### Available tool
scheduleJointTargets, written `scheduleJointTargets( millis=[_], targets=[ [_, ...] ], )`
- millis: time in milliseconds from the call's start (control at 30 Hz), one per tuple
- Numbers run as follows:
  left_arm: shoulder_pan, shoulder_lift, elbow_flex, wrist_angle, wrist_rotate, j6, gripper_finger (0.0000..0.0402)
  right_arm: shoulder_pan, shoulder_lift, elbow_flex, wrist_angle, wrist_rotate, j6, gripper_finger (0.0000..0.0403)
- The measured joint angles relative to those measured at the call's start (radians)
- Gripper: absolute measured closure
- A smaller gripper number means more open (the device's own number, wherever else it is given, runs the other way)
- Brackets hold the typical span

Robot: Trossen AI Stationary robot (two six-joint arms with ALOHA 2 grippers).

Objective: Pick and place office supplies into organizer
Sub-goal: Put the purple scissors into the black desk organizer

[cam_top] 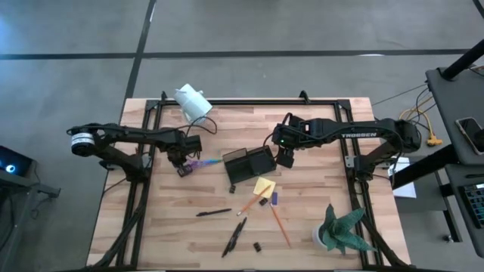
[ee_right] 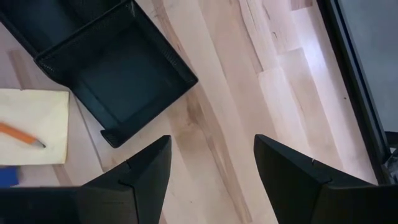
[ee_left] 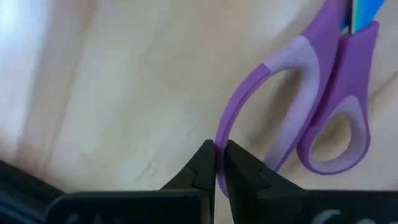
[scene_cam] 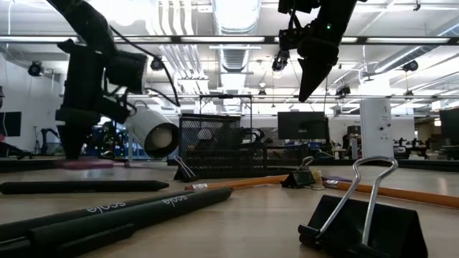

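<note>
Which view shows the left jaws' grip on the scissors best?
The left wrist view: the left gripper is shut on the purple handle loop of the scissors. The high view shows only a small purple handle beside the gripper; the low view only a pink sliver; the right wrist view, nothing.

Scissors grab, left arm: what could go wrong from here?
1. The left gripper is shut on only the thin rim of one handle loop of the scissors, so they could swing or slip out when lifted.
2. The organizer sits just beside the raised, open right gripper; bringing the scissors over may crowd the two arms.
</note>
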Motion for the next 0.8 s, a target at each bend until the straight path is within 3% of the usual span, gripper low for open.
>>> scheduleJointTargets(
  millis=[233, 467, 633, 800],
  targets=[
    [-0.119, -0.095, 0.069, -0.181, -0.063, -0.126, 0.04, 0.0, 0.0, 0.0, 0.05, 0.084, 0.019, 0.0181],
    [-0.244, -0.145, 0.29, -0.432, -0.209, -0.2, 0.0401, 0.0, 0.0, 0.001, 0.142, 0.228, 0.033, 0.0181],
    [-0.312, -0.107, 0.476, -0.565, -0.35, -0.184, 0.0401, 0.0, -0.001, 0.002, 0.159, 0.305, 0.069, 0.0181],
    [-0.343, -0.006, 0.622, -0.618, -0.447, -0.048, 0.0401, 0.001, -0.007, 0.002, 0.159, 0.367, 0.071, 0.0181]
  ],
)
